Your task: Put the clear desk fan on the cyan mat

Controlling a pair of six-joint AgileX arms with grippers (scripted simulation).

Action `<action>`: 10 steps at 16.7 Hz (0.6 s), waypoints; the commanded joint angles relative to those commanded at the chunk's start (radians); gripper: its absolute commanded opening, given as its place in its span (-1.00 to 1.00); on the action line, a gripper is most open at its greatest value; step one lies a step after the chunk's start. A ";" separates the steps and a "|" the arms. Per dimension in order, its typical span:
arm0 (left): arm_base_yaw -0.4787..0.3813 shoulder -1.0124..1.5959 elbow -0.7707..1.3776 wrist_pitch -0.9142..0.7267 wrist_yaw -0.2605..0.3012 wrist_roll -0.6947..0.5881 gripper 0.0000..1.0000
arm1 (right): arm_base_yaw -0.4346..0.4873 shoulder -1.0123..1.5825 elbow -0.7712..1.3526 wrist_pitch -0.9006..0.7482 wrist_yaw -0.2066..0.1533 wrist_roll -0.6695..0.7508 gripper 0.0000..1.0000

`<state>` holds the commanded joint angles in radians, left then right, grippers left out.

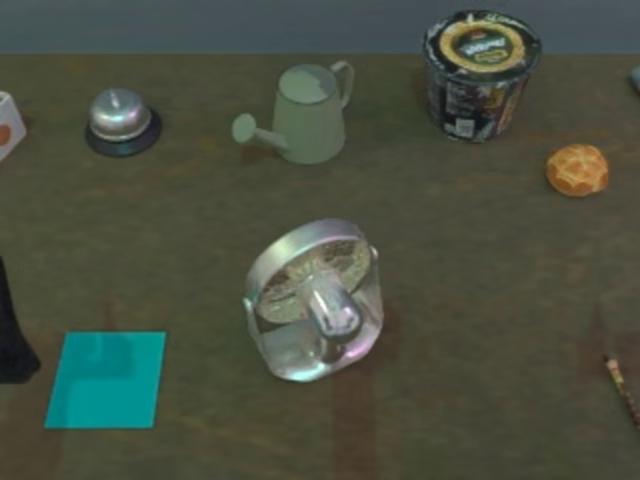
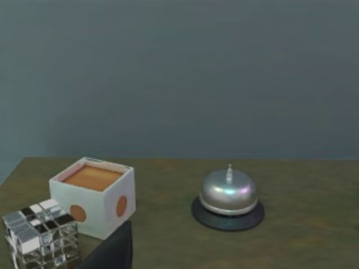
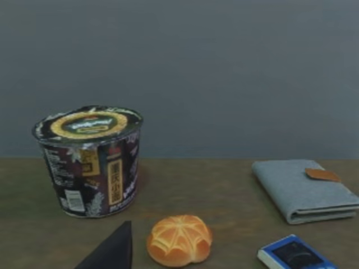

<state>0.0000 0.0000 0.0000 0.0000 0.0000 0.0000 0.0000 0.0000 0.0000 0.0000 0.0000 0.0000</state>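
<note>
Near edge, top view: left arm (image 1: pixel 12 330) only a dark shape cut off at the table's left side, just beside the cyan mat (image 1: pixel 106 380); right arm out of view, the thin striped sliver (image 1: pixel 622 385) at the right edge being a stick-like object. Both parked. Grippers themselves out of sight; in each wrist view only one dark fingertip (image 2: pixel 112 252) (image 3: pixel 112 249) poking up at the frame bottom, so open or closed impossible to tell.

Cyan mat flat, plain, bare, on the near left of the table. Well apart from it, around the table's middle, the clear desk fan (image 1: pixel 313 300): glassy ring housing, pale blades inside, silvery motor hub facing up toward the camera, clear base at the nearer side. Tilted or upright hard to judge from above. Untouched by either arm, not on the mat.

Farther back, left to right: white box (image 1: pixel 8 125) cut off at the left edge, silver bell (image 1: pixel 122 120) on a black base, pale green watering can (image 1: pixel 305 112), noodle cup (image 1: pixel 480 72), bread roll (image 1: pixel 577 168) nearer the right.

Left wrist view: mirrored cube (image 2: pixel 40 235) beside the white box, orange-topped. Right wrist view: grey wallet (image 3: pixel 305 190) and a blue device (image 3: pixel 294 255), partly cut off.
</note>
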 joint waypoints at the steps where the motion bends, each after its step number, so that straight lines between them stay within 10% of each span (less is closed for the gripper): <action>1: 0.000 0.000 0.000 0.000 0.000 0.000 1.00 | 0.000 0.000 0.000 0.000 0.000 0.000 1.00; 10: -0.130 0.348 0.249 -0.323 0.014 0.111 1.00 | 0.000 0.000 0.000 0.000 0.000 0.000 1.00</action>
<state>-0.1304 0.3476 0.2487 -0.3227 0.0138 0.1114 0.0000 0.0000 0.0000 0.0000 0.0000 0.0000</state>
